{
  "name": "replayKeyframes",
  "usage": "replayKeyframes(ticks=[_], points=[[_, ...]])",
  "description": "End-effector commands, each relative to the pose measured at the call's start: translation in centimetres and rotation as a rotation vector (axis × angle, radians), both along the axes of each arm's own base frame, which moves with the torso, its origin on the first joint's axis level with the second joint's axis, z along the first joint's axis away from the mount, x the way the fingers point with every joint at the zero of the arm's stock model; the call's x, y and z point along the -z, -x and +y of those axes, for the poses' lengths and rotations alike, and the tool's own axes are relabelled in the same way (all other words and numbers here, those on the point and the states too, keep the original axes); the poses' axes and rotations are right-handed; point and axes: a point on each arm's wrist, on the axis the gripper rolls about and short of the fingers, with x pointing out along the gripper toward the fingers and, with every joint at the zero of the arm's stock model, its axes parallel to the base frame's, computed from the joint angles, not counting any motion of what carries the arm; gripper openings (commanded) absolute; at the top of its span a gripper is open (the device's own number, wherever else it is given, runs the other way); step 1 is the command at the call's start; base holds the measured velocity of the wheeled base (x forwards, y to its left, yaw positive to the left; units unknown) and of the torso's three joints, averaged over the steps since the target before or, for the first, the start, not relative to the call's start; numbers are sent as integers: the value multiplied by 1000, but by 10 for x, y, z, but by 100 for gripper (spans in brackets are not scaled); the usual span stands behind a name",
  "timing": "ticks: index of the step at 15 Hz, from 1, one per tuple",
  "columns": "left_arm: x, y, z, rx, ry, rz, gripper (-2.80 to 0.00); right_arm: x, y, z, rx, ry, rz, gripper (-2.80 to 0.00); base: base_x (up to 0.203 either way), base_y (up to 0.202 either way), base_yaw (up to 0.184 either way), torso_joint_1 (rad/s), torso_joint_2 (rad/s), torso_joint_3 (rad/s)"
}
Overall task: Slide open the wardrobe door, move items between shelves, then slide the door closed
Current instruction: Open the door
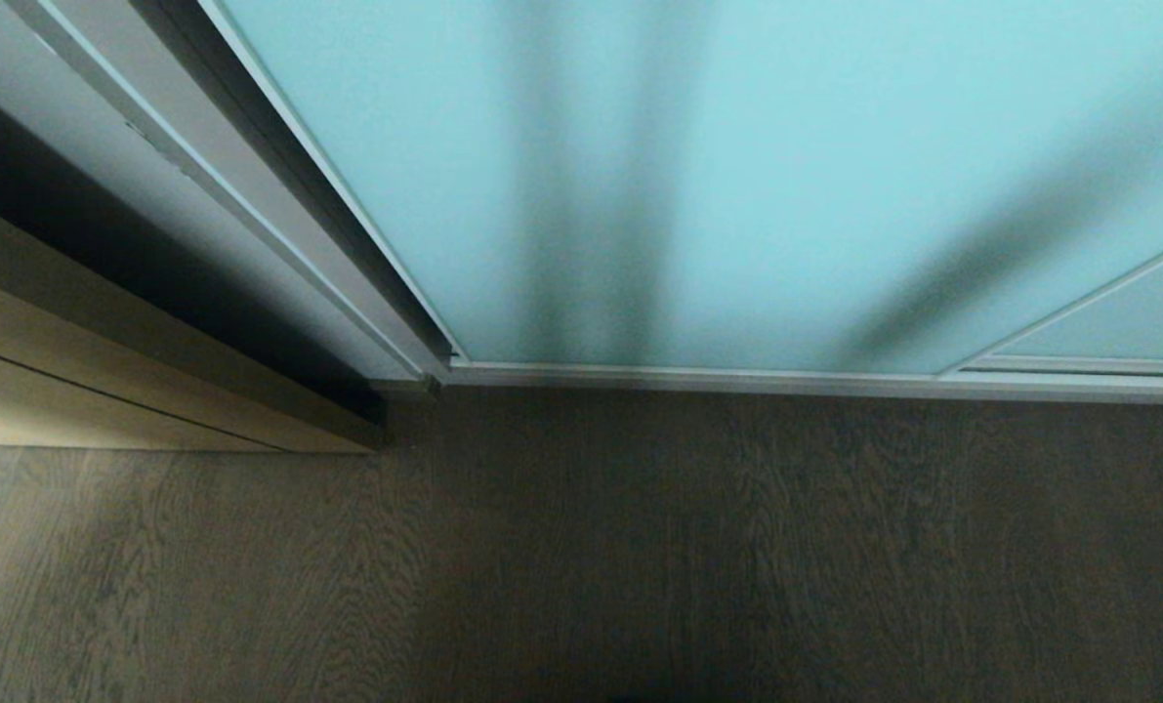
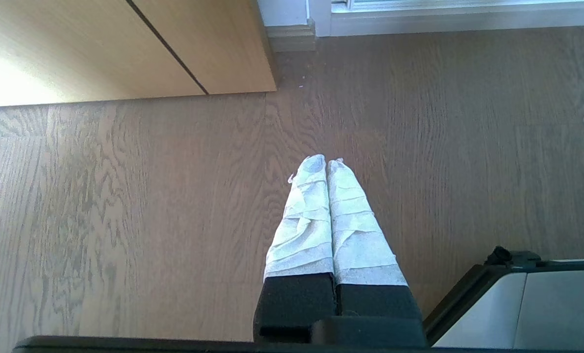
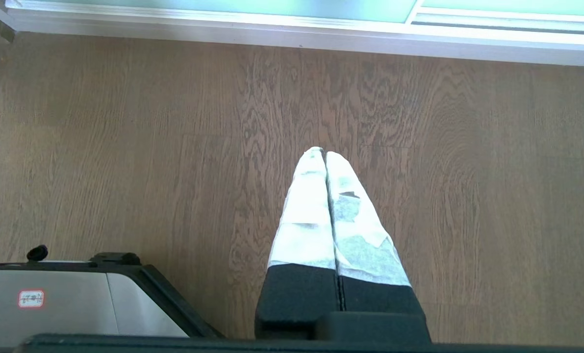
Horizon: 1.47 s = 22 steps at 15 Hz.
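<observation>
Wood-grain floor (image 1: 640, 566) fills the near part of the head view, bare up to the sliding wardrobe door (image 1: 737, 176), which stands pulled across, its pale aqua frosted glass meeting a thin silvery bottom rail (image 1: 786, 379). Dark blurred shapes show through the glass. A second glazed panel (image 1: 1118, 322) overlaps at the right. To the left stands the grey wardrobe frame (image 1: 278, 225), then a light-brown wooden door (image 1: 103, 381). Neither arm shows there. Each wrist view shows its tool hanging over the floor: left tool (image 2: 326, 164) and right tool (image 3: 324, 154), taped fingers pressed together, holding nothing.
</observation>
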Motion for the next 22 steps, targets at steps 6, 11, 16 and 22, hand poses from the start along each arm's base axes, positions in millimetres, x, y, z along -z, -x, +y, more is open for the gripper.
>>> replayKeyframes(ticks=[6,11,16,22], points=[[0,0,0,-1,0,1,-280,0,0,0,0,1,1,-280,0,0,0,0,0,0],[0,0,0,-1,0,1,-280,0,0,0,0,1,1,-280,0,0,0,0,0,0],[0,0,0,-1,0,2,-280,0,0,0,0,1,1,-280,0,0,0,0,0,0],[0,0,0,-2,-10,4,-280,0,0,0,0,1,1,-280,0,0,0,0,0,0]])
